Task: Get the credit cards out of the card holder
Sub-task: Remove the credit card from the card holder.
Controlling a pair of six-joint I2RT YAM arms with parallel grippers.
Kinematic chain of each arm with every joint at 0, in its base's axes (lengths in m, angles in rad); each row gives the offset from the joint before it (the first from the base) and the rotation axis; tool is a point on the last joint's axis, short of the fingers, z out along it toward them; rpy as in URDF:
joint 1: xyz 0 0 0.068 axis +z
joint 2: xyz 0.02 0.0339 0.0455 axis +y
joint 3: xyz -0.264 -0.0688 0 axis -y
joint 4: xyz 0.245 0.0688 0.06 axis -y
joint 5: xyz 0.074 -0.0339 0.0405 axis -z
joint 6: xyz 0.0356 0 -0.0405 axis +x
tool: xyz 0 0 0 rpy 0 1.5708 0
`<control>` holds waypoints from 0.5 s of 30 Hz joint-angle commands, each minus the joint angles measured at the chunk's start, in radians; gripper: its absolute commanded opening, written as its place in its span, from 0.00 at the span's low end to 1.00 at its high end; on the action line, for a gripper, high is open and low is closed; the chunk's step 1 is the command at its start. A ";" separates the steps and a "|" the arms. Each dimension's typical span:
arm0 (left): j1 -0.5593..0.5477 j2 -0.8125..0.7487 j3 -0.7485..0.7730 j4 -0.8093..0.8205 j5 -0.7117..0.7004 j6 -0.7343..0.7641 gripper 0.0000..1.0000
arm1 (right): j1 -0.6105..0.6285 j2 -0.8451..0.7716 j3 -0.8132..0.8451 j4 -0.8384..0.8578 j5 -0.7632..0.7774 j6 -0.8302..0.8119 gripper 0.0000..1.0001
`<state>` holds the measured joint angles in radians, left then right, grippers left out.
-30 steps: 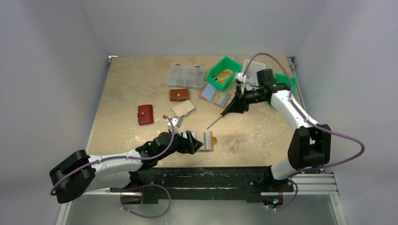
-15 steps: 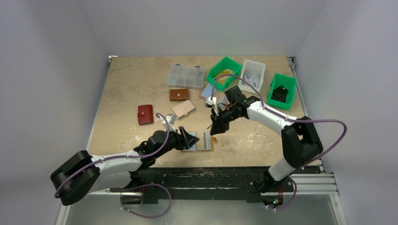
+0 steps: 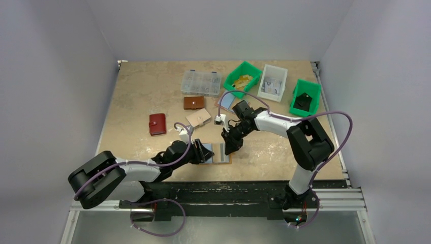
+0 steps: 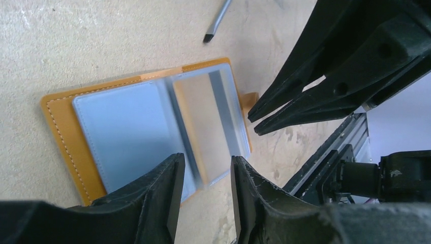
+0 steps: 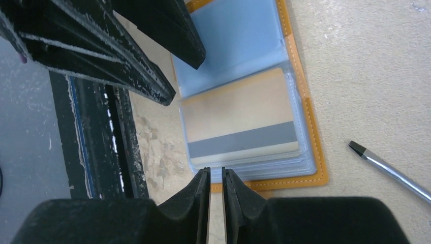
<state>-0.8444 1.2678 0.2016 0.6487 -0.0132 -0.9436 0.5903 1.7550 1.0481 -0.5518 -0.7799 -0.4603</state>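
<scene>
Mustard-yellow leather card holder is laid open on the beige worktop, near edge. Left gripper, jaws apart, is poised over its blue half, prob. to pin it; right gripper, almost closed & empty, is aimed at the sleeved beige grey-striped credit card.

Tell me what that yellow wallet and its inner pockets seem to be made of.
The card holder looks like matte mustard leather or imitation, judging by the stitched edge. Its pockets seem clear glossy plastic: a card shows through.
</scene>
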 commanded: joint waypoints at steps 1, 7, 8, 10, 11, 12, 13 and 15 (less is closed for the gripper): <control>0.005 0.033 0.048 0.045 0.009 0.000 0.43 | 0.011 0.026 0.045 0.049 0.009 0.061 0.21; 0.005 0.059 0.056 0.054 0.009 0.005 0.43 | 0.013 0.073 0.070 0.069 0.003 0.116 0.21; 0.005 0.065 0.056 0.058 0.027 0.004 0.43 | 0.014 0.080 0.073 0.072 0.001 0.124 0.21; 0.006 0.082 0.059 0.072 0.038 0.002 0.43 | 0.016 0.095 0.078 0.077 -0.012 0.140 0.22; 0.007 0.090 0.060 0.078 0.043 0.000 0.43 | 0.017 0.103 0.080 0.078 -0.021 0.148 0.22; 0.005 0.098 0.062 0.083 0.046 -0.002 0.43 | 0.018 0.112 0.083 0.079 -0.030 0.155 0.22; 0.006 0.109 0.064 0.088 0.048 -0.003 0.43 | 0.019 0.120 0.085 0.080 -0.038 0.161 0.23; 0.005 0.120 0.069 0.088 0.050 -0.003 0.42 | 0.019 0.133 0.086 0.082 -0.061 0.171 0.24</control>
<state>-0.8444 1.3670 0.2359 0.6750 0.0143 -0.9432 0.5976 1.8606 1.1080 -0.5076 -0.8062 -0.3241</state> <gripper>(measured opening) 0.429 0.226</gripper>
